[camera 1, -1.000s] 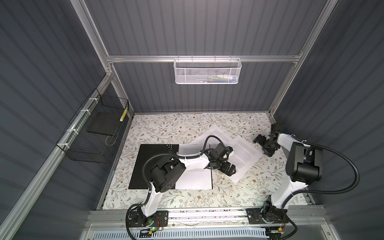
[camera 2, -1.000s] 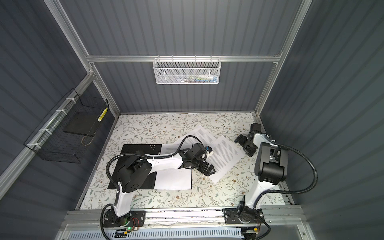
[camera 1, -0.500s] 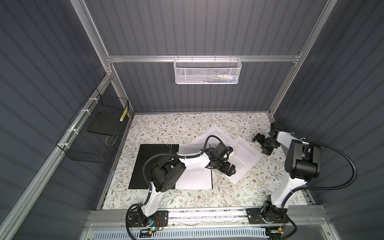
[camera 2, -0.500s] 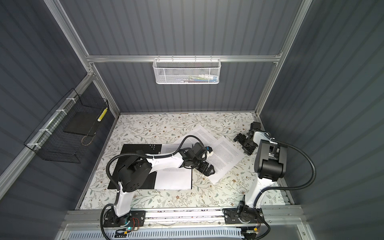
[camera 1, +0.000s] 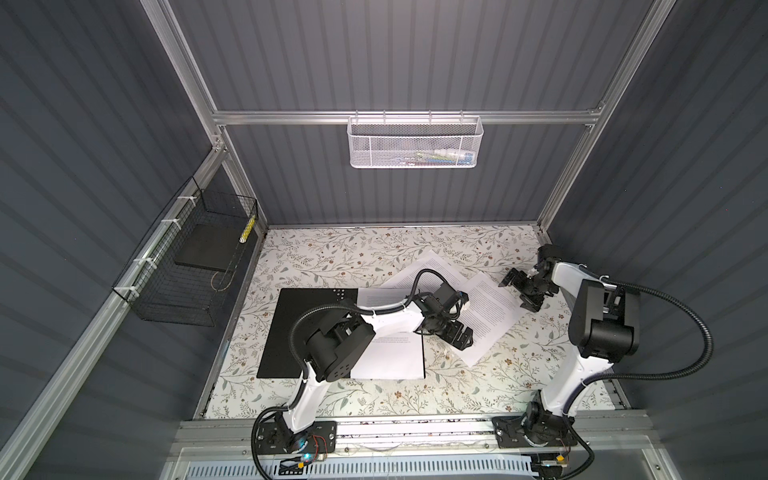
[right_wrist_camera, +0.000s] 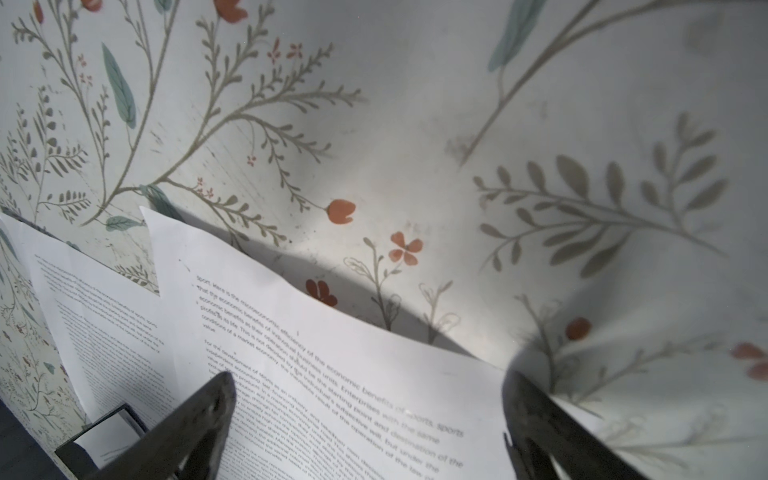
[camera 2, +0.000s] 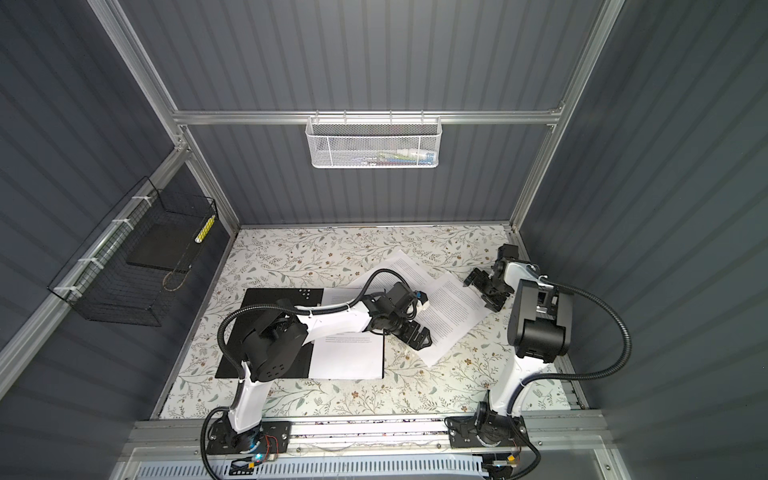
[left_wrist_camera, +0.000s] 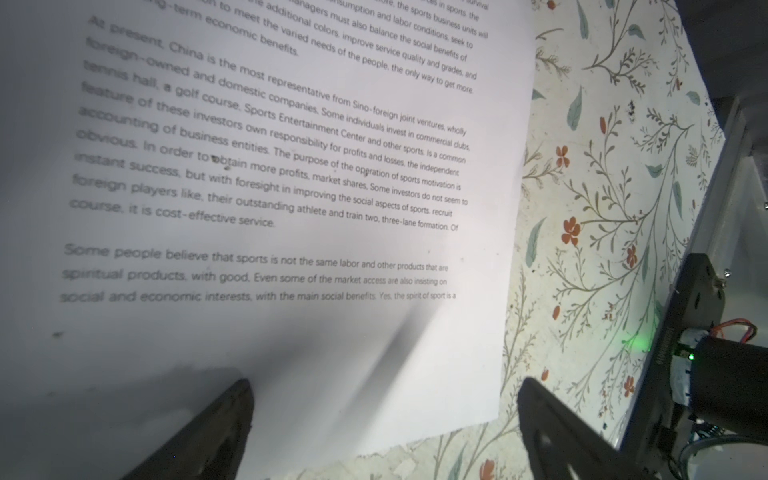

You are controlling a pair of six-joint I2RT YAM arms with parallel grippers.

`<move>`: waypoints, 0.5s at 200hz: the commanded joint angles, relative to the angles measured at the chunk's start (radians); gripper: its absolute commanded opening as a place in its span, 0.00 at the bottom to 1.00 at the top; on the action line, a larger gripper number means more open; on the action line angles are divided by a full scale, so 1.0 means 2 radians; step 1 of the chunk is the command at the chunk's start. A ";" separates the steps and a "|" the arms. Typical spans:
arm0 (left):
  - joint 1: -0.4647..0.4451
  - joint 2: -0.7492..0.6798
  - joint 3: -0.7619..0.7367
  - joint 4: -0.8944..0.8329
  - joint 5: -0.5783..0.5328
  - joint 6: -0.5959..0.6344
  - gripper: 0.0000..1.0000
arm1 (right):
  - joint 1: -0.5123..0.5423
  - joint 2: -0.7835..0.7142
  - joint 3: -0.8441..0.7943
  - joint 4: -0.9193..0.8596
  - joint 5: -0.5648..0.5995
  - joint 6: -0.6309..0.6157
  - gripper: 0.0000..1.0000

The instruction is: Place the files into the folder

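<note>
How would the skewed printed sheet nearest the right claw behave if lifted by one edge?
Probably floppy: the printed sheet seems to bow off the floral tabletop at its edge in the right wrist view. Likely very light, so a push may slide or buckle it.

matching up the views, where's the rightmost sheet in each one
Top view: sheet right of centre, tilted.
Top view: sheet right of centre, tilted.
Left wrist: sheet fills left and middle.
Right wrist: sheet at lower middle, nearest.
Shared landmark: floral table cover beside it.
</note>
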 commanded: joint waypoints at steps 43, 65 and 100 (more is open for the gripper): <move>0.009 0.012 -0.017 -0.032 0.004 0.004 1.00 | -0.014 -0.013 -0.011 -0.049 0.046 0.022 0.99; 0.009 0.012 -0.020 -0.029 0.005 0.003 1.00 | -0.019 -0.018 -0.015 -0.048 0.056 0.026 0.99; 0.011 0.012 -0.022 -0.026 0.008 0.003 1.00 | -0.025 -0.032 -0.033 -0.038 0.060 0.033 0.99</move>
